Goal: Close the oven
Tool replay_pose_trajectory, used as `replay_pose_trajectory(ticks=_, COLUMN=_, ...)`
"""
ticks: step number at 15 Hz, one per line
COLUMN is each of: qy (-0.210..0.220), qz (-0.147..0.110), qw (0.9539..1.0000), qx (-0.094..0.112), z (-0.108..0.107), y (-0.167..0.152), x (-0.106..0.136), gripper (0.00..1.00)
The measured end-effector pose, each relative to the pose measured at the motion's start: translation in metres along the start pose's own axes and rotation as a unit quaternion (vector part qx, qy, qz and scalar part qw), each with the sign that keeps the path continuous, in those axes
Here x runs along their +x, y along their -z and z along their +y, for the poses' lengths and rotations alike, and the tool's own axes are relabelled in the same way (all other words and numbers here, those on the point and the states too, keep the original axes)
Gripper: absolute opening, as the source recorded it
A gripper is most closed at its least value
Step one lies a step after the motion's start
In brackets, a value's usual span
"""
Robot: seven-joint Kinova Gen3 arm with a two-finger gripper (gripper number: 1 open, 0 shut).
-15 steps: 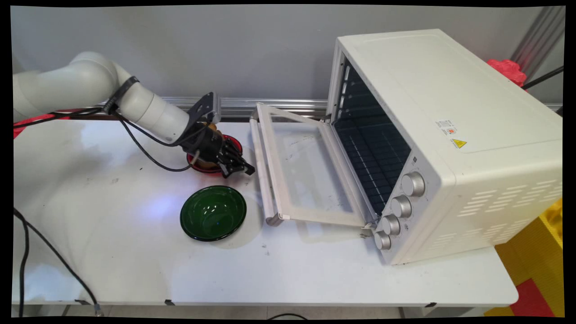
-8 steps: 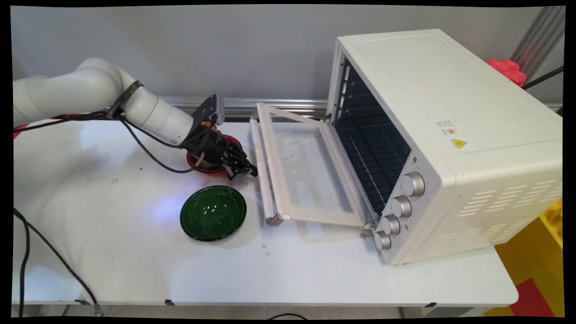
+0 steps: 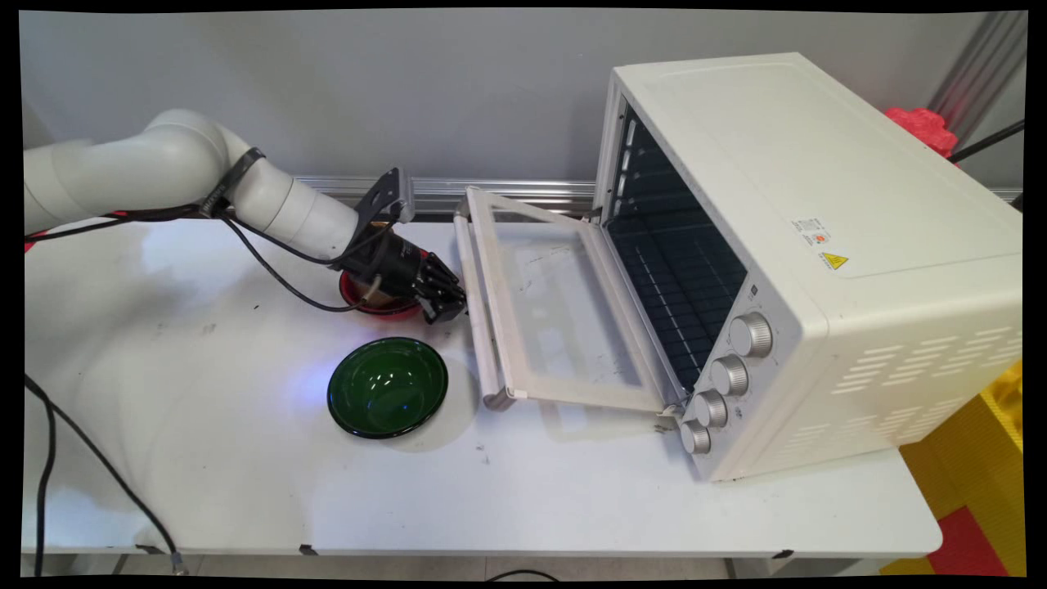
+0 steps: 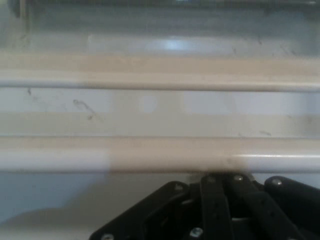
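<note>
White rectangular toaster oven (image 3: 818,245) sits on the right of the white table (image 3: 245,491), angled, with its glass door (image 3: 556,303) dropped flat open toward the left. That puts the door's long cream bar handle (image 3: 478,319) at the leftmost edge, low over the tabletop. Round green glass bowl (image 3: 387,386) stands empty left of the door, near side. Small red bowl (image 3: 360,298) is just behind it, mostly hidden under the arm's wrist. Black two-finger gripper (image 3: 454,309) is angled low toward the right, tip right at the handle. Hand view shows the handle (image 4: 160,152) running across directly ahead of the linkage, fingertips not visible. The fingers are together.
</note>
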Motion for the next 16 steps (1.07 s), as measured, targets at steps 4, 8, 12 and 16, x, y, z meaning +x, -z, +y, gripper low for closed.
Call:
replay_pose_trajectory(ticks=4, qy=0.006, qz=0.015, qw=0.9999, qx=-0.001, z=0.001, y=0.003, x=0.006, gripper=0.0)
replay_pose_trajectory(ticks=8, qy=0.007, qz=0.027, qw=0.9996, qx=-0.002, z=0.0, y=0.005, x=0.015, gripper=0.0)
replay_pose_trajectory(ticks=12, qy=0.002, qz=0.046, qw=0.999, qx=-0.002, z=-0.003, y=0.011, x=0.032, gripper=0.0)
replay_pose_trajectory(ticks=16, qy=-0.004, qz=0.061, qw=0.9981, qx=-0.004, z=-0.006, y=0.017, x=0.048, gripper=0.0)
